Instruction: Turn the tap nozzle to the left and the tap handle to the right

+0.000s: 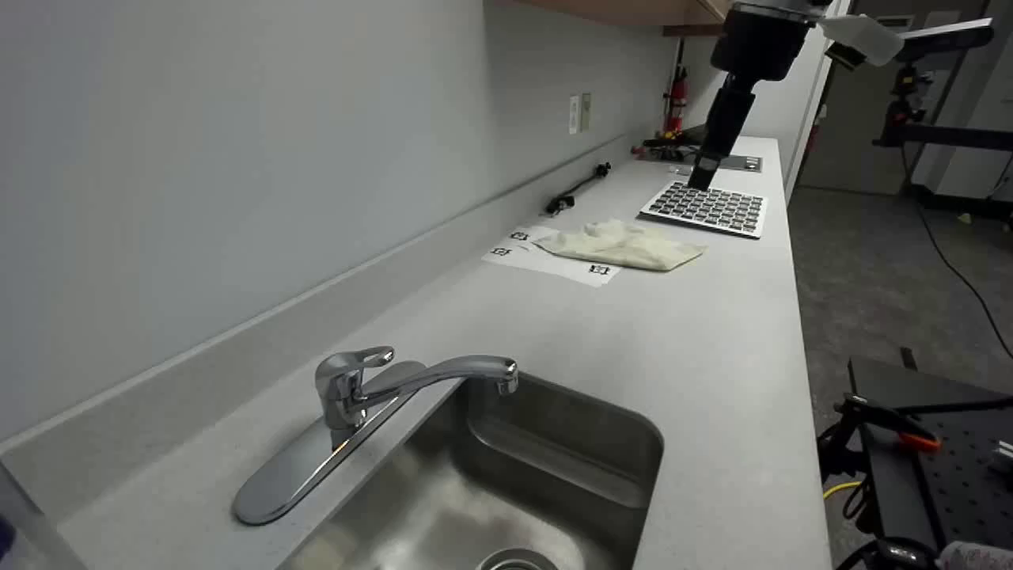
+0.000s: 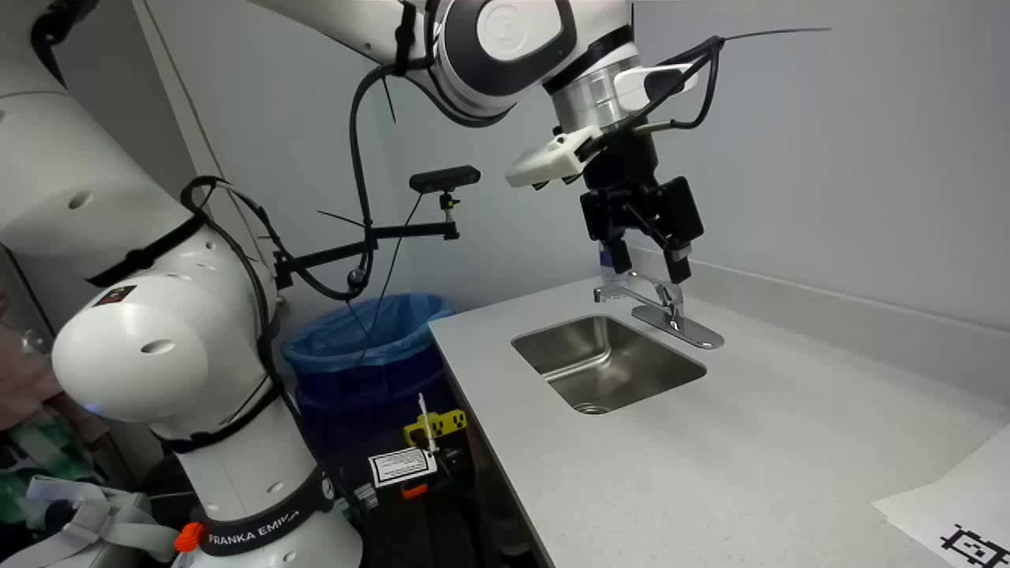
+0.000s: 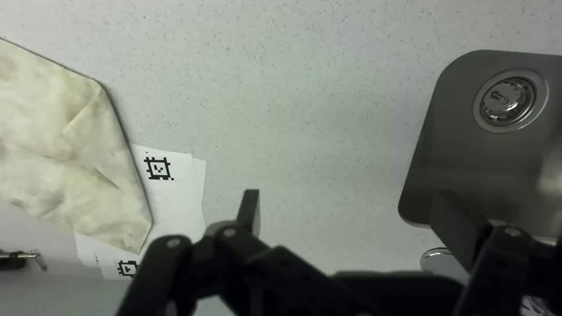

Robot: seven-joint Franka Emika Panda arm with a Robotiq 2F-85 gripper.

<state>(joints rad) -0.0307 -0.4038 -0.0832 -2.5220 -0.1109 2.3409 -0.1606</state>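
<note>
The tap nozzle (image 1: 451,370) is a slim chrome spout with its bent-down tip over the sink; it also shows in an exterior view (image 2: 625,293). The tap handle (image 1: 383,356) is the chrome lever on top of the faucet's round base, pointing roughly the same way as the nozzle. My gripper (image 2: 650,270) is open and empty, raised above the counter and apart from the tap. In the wrist view, bare counter shows between the fingers of the gripper (image 3: 347,204), with the faucet's base plate (image 3: 439,260) partly behind one finger. Nozzle and handle are mostly hidden there.
The steel sink (image 1: 554,412) lies in front of the faucet. A wall (image 1: 237,198) runs close behind it. A pale cloth (image 1: 625,244) lies on marker sheets (image 1: 546,261) farther along the counter, before a patterned board (image 1: 704,207). An overhead cabinet (image 1: 617,9) hangs above.
</note>
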